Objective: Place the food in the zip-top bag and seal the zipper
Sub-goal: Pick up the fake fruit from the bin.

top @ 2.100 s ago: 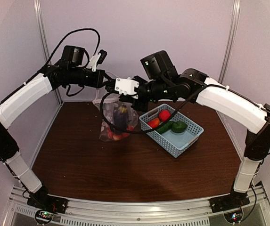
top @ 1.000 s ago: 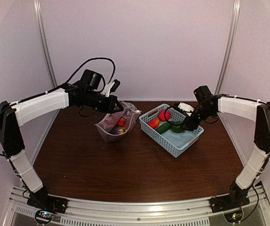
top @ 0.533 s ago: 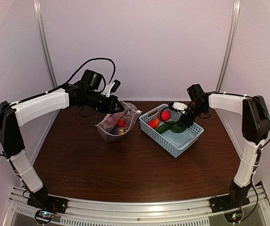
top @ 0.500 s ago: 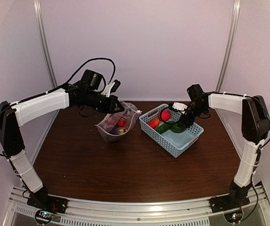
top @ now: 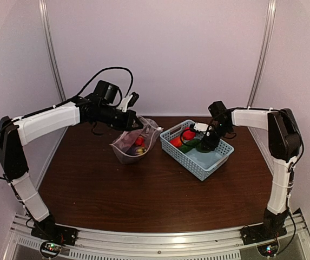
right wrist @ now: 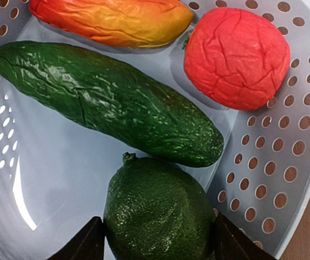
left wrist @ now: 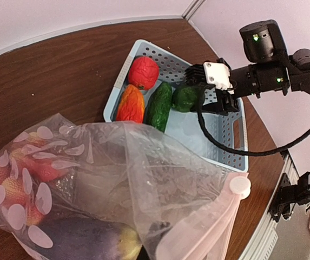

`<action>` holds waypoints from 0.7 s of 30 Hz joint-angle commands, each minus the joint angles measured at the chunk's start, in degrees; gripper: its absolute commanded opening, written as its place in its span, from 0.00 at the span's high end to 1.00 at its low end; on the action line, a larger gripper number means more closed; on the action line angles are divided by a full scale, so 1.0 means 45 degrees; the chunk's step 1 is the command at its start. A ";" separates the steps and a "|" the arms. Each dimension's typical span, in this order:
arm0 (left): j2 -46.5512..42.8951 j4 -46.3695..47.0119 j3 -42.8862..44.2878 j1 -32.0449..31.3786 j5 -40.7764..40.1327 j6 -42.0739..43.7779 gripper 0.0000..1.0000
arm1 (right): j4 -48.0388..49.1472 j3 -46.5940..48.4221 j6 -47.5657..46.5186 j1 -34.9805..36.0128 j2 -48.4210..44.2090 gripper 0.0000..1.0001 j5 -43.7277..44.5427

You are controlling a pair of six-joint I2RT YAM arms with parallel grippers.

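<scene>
Avocado (right wrist: 157, 211) between spread right tool (right wrist: 157, 238) fingers — left tool (top: 135, 123) clenched on bag (left wrist: 117, 173).

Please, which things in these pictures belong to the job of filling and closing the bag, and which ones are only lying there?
Belong to the job:
- zip-top bag and its zipper
- eggplant and strawberries, already in the bag
- cucumber, avocado, red tomato and orange-red piece, not yet bagged

Only lying there:
- blue basket, which holds the unbagged food
- brown table
</scene>
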 commanded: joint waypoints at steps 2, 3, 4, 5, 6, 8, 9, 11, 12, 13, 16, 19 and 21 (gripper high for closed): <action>0.0253 0.0761 0.0018 -0.0084 -0.0024 -0.0172 1.00 | -0.0656 -0.0154 -0.0043 0.0102 0.0164 0.34 0.0654; 0.0270 0.0802 0.0007 -0.0098 -0.0013 -0.0210 1.00 | -0.0650 -0.0219 -0.0009 0.0098 0.0128 0.35 0.0650; 0.0298 0.0837 0.0015 -0.0102 0.0016 -0.0231 1.00 | -0.0676 -0.0278 0.0027 0.0105 0.0089 0.37 0.0649; 0.0322 0.0863 0.0016 -0.0130 0.0002 -0.0251 1.00 | -0.0728 -0.0298 0.0056 0.0116 0.0026 0.41 0.0635; 0.0347 0.0857 0.0031 -0.0141 0.0015 -0.0256 1.00 | -0.0810 -0.0320 0.0087 0.0117 -0.0055 0.45 0.0604; 0.0391 0.0859 0.0064 -0.0161 0.0015 -0.0266 1.00 | -0.0994 -0.0332 0.0251 0.0117 -0.0389 0.50 0.0461; 0.0392 0.0868 0.0073 -0.0176 -0.0008 -0.0275 1.00 | -0.1117 -0.0331 0.0336 0.0117 -0.0644 0.51 0.0316; 0.0411 0.0870 0.0093 -0.0196 -0.0033 -0.0285 1.00 | -0.1368 -0.0295 0.0499 0.0114 -0.1283 0.52 -0.0026; 0.0412 0.0884 0.0094 -0.0200 -0.0050 -0.0321 1.00 | -0.1515 -0.0256 0.0579 0.0116 -0.1669 0.53 -0.0202; 0.0412 0.0952 0.0094 -0.0210 -0.0065 -0.0358 1.00 | -0.1659 -0.0235 0.0662 0.0117 -0.2015 0.53 -0.0382; 0.0445 0.1113 0.0075 -0.0254 -0.0108 -0.0490 1.00 | -0.2089 -0.0196 0.0995 0.0118 -0.3136 0.53 -0.1028; 0.0482 0.1288 0.0039 -0.0312 -0.0340 -0.0694 1.00 | -0.2524 -0.0304 0.1404 0.0116 -0.4306 0.56 -0.2358; 0.0490 0.1464 -0.0017 -0.0370 -0.0542 -0.0971 1.00 | -0.2738 -0.0398 0.1556 0.0117 -0.5108 0.58 -0.3669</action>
